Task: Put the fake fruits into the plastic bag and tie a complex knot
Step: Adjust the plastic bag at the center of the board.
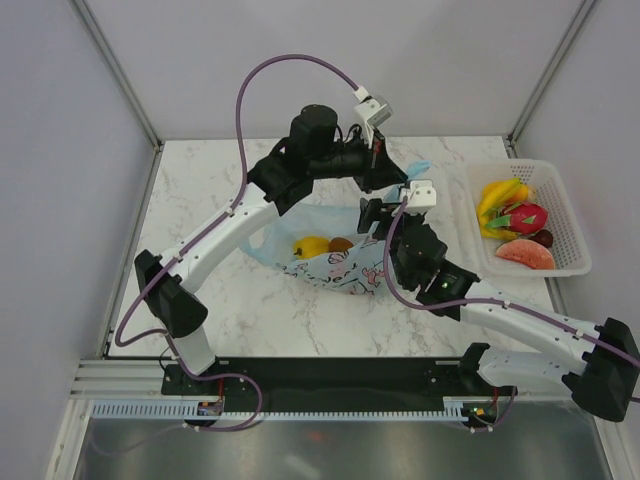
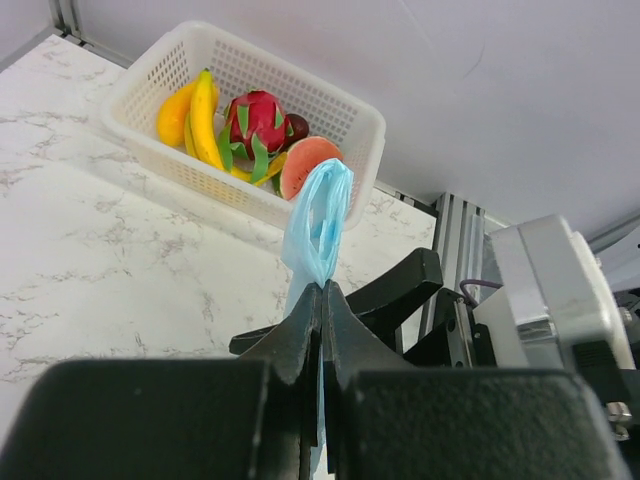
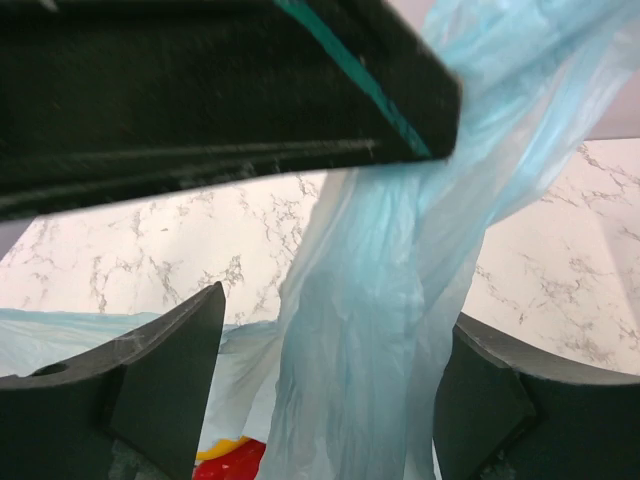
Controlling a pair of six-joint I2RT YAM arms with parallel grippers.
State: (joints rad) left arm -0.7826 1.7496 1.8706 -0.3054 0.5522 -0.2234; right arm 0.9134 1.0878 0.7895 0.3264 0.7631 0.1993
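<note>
Right gripper (image 3: 330, 370), nearest, stands spread on either side of a raised strip of the bag (image 1: 340, 268). The bag lies mid-table and holds a yellow fruit (image 1: 312, 246) and a brown fruit (image 1: 341, 244). At the bag's far end, left gripper (image 2: 322, 300) pinches its handle (image 2: 320, 215). Right of the bag, a basket (image 2: 190, 172) holds the other fruits (image 2: 250, 125).

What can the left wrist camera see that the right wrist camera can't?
Only the left wrist camera shows the white basket holding the bananas, dragon fruit and orange-red slice. It also shows the left gripper pinched shut on the plastic bag. Only the right wrist camera shows the right gripper open, with a finger on each side of the stretched bag, and a bit of yellow and red fruit low down inside it. Both show the light-blue bag and the marble table.
</note>
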